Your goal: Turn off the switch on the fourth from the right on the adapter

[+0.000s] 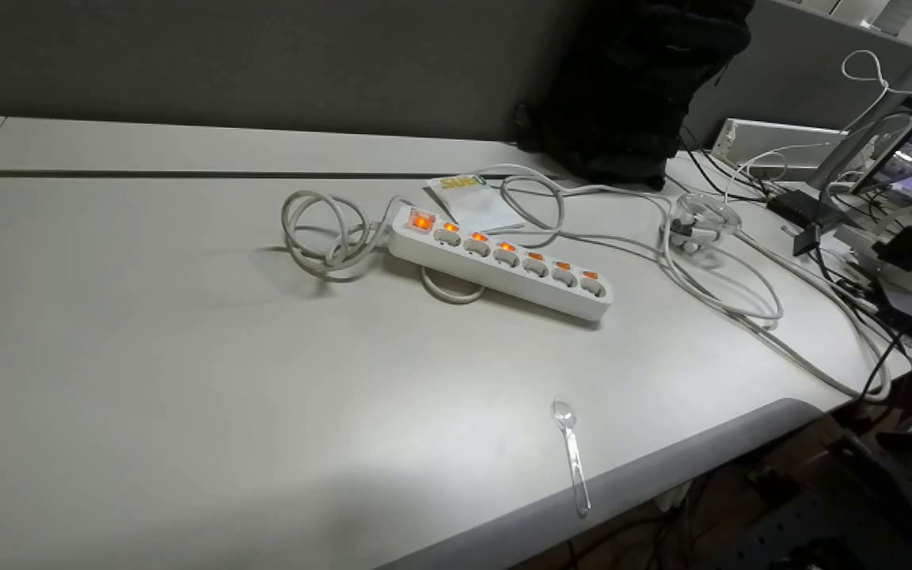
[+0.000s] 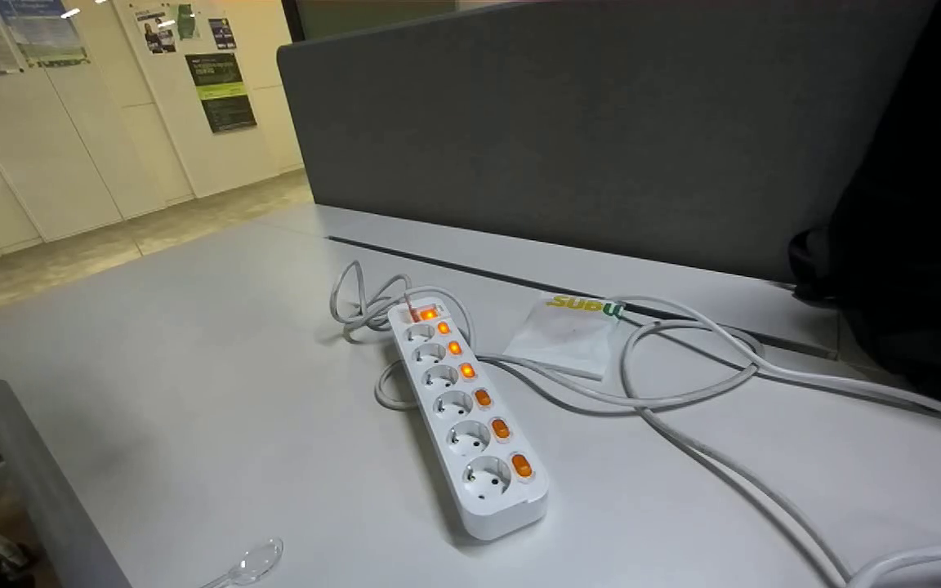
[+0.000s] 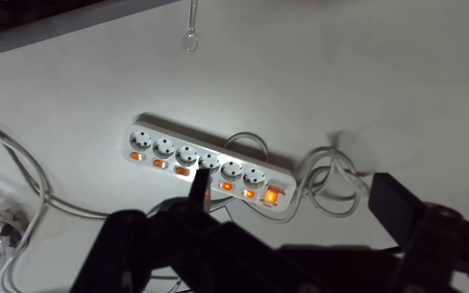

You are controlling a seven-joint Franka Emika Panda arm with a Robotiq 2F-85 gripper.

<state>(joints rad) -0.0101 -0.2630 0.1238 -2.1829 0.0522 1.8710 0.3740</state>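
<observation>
Power strip between back and front edges of bench. Three small switches lit. Spoon reaching onto front edge. Gripper in wrist view: fingers released, spread wide.

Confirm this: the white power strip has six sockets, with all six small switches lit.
Not all six: only the three small switches nearest the large lit switch glow; the other three are unlit, as both exterior views show. The white power strip does have six sockets.
</observation>
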